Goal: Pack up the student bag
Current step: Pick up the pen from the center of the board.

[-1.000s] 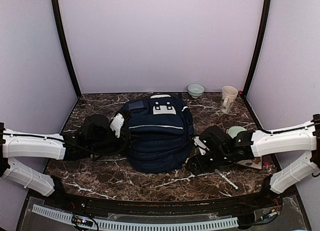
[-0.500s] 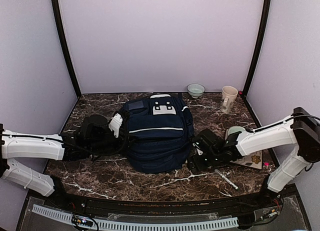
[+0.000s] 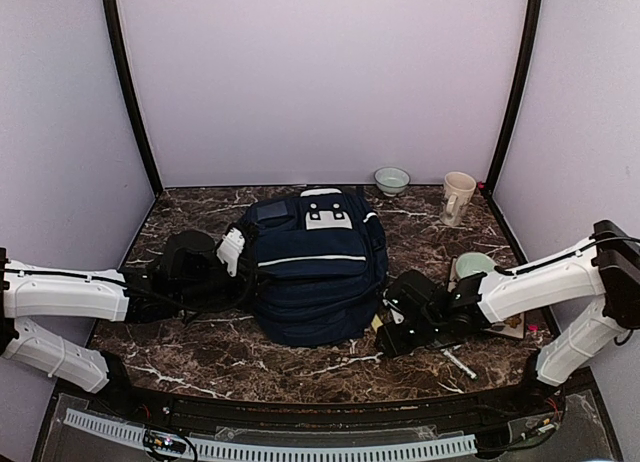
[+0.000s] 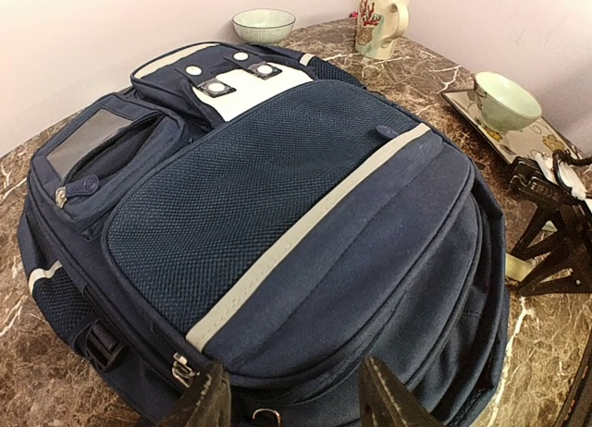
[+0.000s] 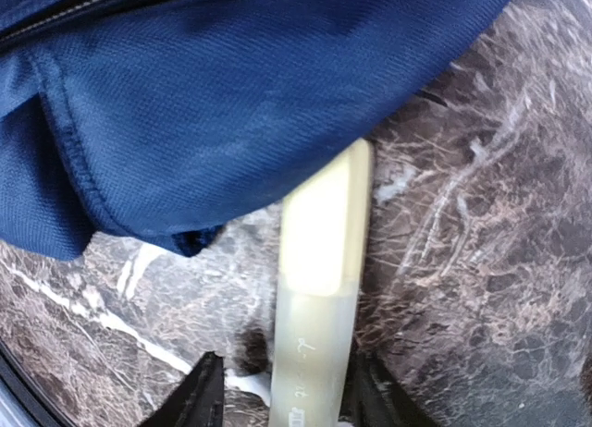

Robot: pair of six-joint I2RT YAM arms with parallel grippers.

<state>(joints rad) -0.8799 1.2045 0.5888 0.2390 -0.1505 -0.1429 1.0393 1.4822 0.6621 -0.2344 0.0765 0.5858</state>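
Your bag [image 3: 315,272] lies in the middle of the tabletop [image 3: 200,357]. Your left fingers [image 4: 208,404] straddle its left side, apart; you can't tell whether they pinch fabric. Your right fingers [image 5: 202,395] stand apart around a pale pen [image 5: 319,251] whose tip meets the bag's right edge.

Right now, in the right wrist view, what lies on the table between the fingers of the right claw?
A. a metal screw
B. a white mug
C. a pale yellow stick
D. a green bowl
C: a pale yellow stick lies on the table between the fingers of the right claw, its far end reaching the edge of the blue bag.
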